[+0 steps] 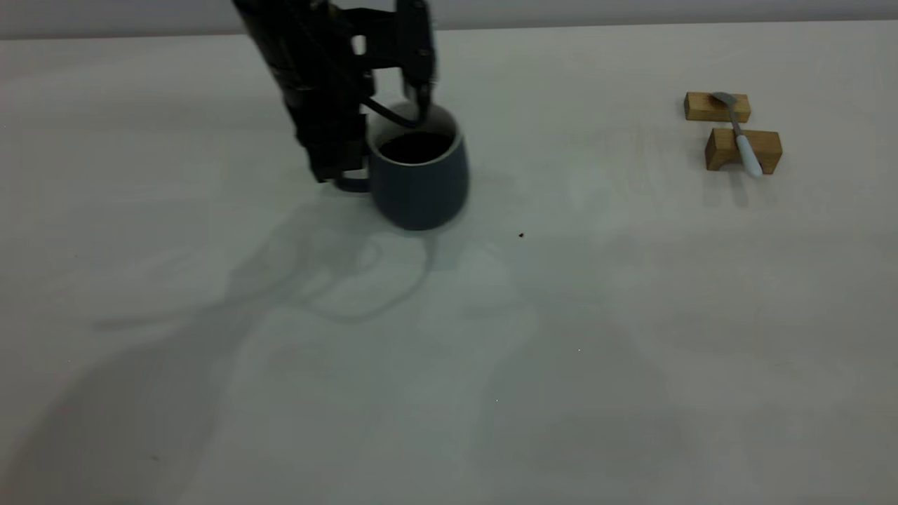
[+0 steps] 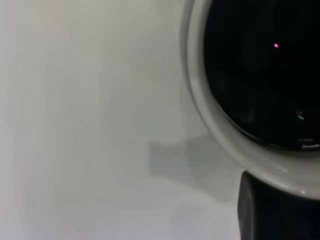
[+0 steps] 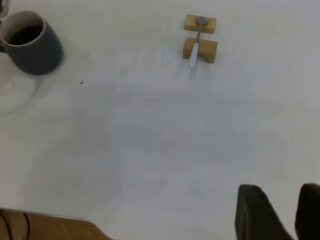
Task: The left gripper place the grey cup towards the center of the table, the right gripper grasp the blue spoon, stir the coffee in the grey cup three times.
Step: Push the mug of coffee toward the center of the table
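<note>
The grey cup [image 1: 419, 189] stands left of the table's [image 1: 449, 365] middle, blurred at its edges, with dark coffee [image 1: 415, 146] inside. My left gripper [image 1: 344, 175] comes down from above on the cup's left side and is shut on its handle. In the left wrist view the white rim [image 2: 220, 130] and the coffee [image 2: 265, 65] fill much of the right half of the frame beside one dark finger [image 2: 270, 210]. The blue spoon [image 1: 744, 144] lies across two wooden blocks at the far right. My right gripper [image 3: 295, 210] hangs open over bare table, well away from the spoon [image 3: 194, 52] and the cup [image 3: 37, 52].
Two tan wooden blocks [image 1: 701, 106] [image 1: 768, 151] hold the spoon off the table. A small dark speck [image 1: 521, 235] lies right of the cup. A wooden edge with cables [image 3: 30, 225] shows at one corner of the right wrist view.
</note>
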### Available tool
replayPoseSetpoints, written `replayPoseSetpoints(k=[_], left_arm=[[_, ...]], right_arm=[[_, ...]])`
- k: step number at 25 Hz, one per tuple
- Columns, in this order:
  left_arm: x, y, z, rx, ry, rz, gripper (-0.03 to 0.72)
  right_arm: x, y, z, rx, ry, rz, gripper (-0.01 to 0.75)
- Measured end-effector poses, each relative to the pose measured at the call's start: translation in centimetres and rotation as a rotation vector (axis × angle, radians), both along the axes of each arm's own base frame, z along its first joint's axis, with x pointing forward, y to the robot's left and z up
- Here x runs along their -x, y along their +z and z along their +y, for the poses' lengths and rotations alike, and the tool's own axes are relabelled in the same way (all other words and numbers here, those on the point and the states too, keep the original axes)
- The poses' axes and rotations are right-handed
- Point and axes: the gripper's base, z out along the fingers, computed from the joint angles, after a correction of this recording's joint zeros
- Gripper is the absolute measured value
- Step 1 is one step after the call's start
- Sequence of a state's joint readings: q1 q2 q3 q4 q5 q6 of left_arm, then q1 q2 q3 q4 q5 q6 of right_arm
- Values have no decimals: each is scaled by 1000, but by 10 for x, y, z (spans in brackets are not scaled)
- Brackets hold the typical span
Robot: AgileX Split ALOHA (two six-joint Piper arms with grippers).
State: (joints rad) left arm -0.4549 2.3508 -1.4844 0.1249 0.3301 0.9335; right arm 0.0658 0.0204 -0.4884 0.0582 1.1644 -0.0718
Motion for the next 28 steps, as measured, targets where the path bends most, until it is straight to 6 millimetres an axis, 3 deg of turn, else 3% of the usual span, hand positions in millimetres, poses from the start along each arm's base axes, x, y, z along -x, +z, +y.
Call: replayPoseSetpoints(k=[12,18,20,25,28], left_arm=[[-20,-1,-44,11,-10,13,204],[-21,-2,-51,29,-2,20,223],[-22,-1,-52,32,-1,16,295],[-22,0,-52,34,-1,13,626],[-22,7,-52,43,17,9,676]], right_arm=[[0,0,0,0,0,0,240],[0,0,0,0,0,0,240],[0,0,0,0,0,0,240],[0,0,0,0,0,0,240],[0,0,0,0,0,0,240]])
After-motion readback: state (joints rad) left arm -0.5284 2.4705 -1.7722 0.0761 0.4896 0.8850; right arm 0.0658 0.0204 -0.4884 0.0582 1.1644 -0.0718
